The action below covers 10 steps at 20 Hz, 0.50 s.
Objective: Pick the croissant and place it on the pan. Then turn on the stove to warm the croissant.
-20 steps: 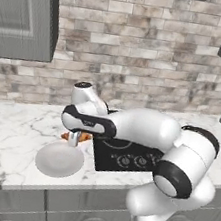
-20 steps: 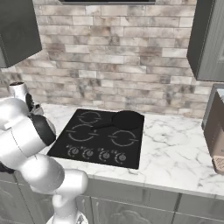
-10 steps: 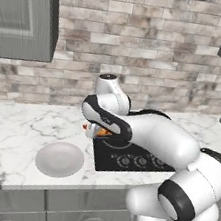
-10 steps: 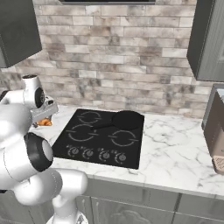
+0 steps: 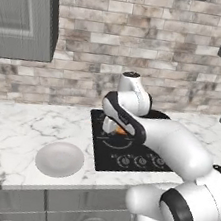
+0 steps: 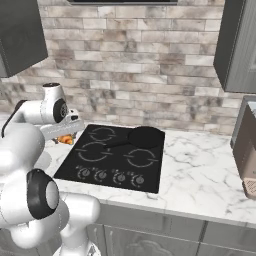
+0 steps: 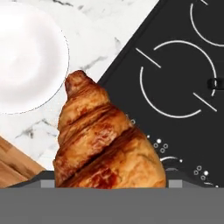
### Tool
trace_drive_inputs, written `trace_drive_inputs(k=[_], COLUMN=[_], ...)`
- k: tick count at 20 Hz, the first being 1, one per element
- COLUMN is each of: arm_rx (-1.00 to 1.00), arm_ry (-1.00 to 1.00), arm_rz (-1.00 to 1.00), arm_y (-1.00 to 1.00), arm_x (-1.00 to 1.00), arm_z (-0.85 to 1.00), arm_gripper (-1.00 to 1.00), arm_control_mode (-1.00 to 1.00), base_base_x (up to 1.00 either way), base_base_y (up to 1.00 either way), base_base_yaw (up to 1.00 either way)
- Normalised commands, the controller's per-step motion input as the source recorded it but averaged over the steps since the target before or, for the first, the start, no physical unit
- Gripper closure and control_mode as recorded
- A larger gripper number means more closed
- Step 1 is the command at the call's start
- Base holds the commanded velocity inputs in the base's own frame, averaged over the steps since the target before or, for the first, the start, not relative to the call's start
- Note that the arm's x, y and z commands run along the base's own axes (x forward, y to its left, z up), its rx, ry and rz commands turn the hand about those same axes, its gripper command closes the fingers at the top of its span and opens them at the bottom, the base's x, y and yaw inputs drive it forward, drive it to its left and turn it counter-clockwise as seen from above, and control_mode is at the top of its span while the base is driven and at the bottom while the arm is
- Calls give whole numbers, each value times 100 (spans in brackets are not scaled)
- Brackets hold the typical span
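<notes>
The golden-brown croissant is held up off the counter, with my gripper shut on it. In the hand view it sits between my fingertips. From the left base view, the croissant shows as an orange bit under the gripper, above the left part of the black stove. In the right base view, the croissant hangs just over the left edge of the stove. The black pan sits on the back right burner, its handle pointing left. It lies well to the right of the gripper.
A pale grey plate lies on the marble counter left of the stove and shows white as the plate in the hand view. Knobs line the stove's front edge. A brown appliance stands at the far right. A wooden surface shows in the hand view's lower left corner.
The arm has swung right with the croissant, from above the plate to the stove's left side. The plate and pan have stayed put.
</notes>
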Motion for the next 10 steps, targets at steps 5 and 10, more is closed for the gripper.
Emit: trace_drive_inputs(k=[5, 10], arm_rx=[0, 0], arm_ry=[0, 0], arm_rz=[-37, -35], arm_y=[-61, -56], arm_x=[9, 19], arm_z=[6, 0], arm_gripper=[100, 100], arm_control_mode=[-100, -100], base_base_x=[0, 0], base_base_y=[0, 0], base_base_yaw=[0, 0])
